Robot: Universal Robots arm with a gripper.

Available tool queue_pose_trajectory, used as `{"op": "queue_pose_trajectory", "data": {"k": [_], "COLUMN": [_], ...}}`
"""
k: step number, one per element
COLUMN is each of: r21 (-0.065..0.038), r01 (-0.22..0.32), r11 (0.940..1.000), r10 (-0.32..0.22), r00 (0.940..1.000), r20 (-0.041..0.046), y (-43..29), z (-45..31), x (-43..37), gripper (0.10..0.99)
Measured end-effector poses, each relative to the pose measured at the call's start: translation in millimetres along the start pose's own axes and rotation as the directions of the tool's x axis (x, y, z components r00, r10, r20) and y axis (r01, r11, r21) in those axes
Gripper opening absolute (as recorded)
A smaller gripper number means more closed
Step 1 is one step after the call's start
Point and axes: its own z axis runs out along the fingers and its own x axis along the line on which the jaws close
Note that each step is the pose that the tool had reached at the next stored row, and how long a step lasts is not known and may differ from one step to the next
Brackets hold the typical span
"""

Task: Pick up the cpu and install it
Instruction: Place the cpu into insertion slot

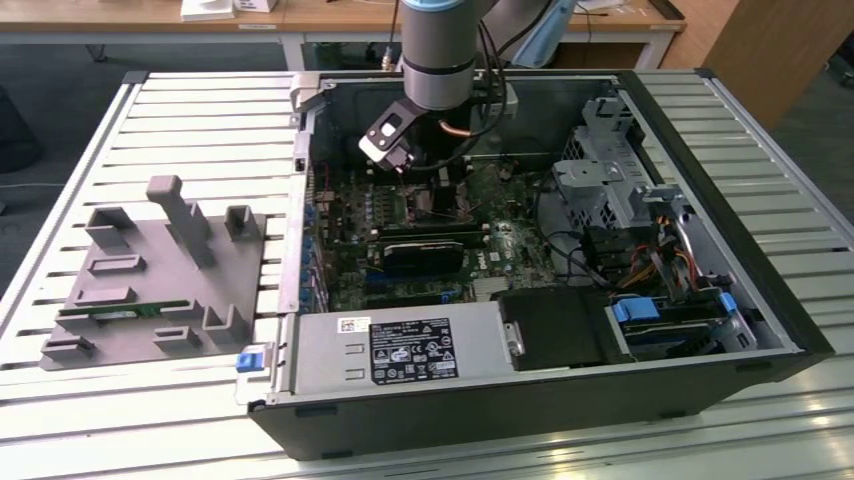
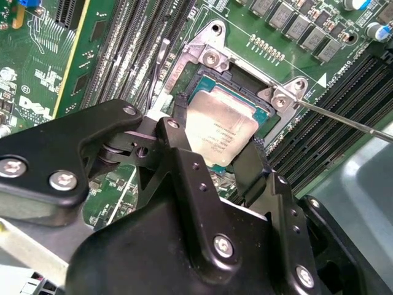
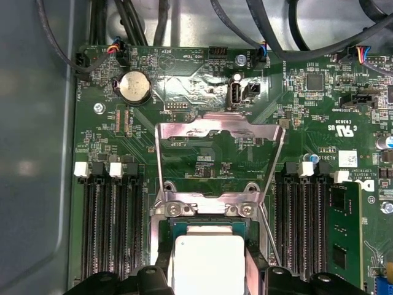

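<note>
The cpu [image 2: 224, 126], a flat square chip with a pale silver top, sits level in or just above the open socket [image 2: 270, 117] on the green motherboard [image 1: 400, 280]. In both wrist views my gripper [image 2: 218, 141] has its black fingers [image 2: 178, 144] pressed against two opposite edges of the chip. The cpu [image 3: 209, 261] lies below the raised metal load plate [image 3: 221, 147]. In the exterior view my gripper [image 1: 430, 185] reaches down into the open computer case [image 1: 534, 400], over the socket area.
The thin socket lever [image 2: 362, 128] sticks out to one side. Memory slots [image 3: 113, 233] flank the socket, and one holds a green stick [image 3: 344, 236]. Cables [image 1: 587, 260], a drive cage [image 1: 601, 180] and the power supply [image 1: 400, 350] crowd the case. A grey fixture [image 1: 147, 270] lies at the exterior view's left.
</note>
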Motion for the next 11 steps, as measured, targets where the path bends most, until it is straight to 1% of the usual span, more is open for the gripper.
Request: {"op": "queue_pose_trajectory", "data": {"k": [2, 4, 7, 11], "r21": [0.000, 0.000, 0.000, 0.001], "r01": [0.000, 0.000, 0.000, 0.000], "r11": [1.0000, 1.0000, 1.0000, 1.0000], "r10": [0.000, 0.000, 0.000, 0.000], "r00": [1.0000, 1.0000, 1.0000, 1.0000], "r20": [-0.0003, -0.0042, -0.0070, -0.0082], "y": [-0.2, -0.9, -1.5, -2.0], "z": [-0.2, -0.2, -0.2, -0.3], "x": [-0.2, -1.0, -2.9, -3.1], "gripper": [0.541, 0.541, 0.541, 0.541]}}
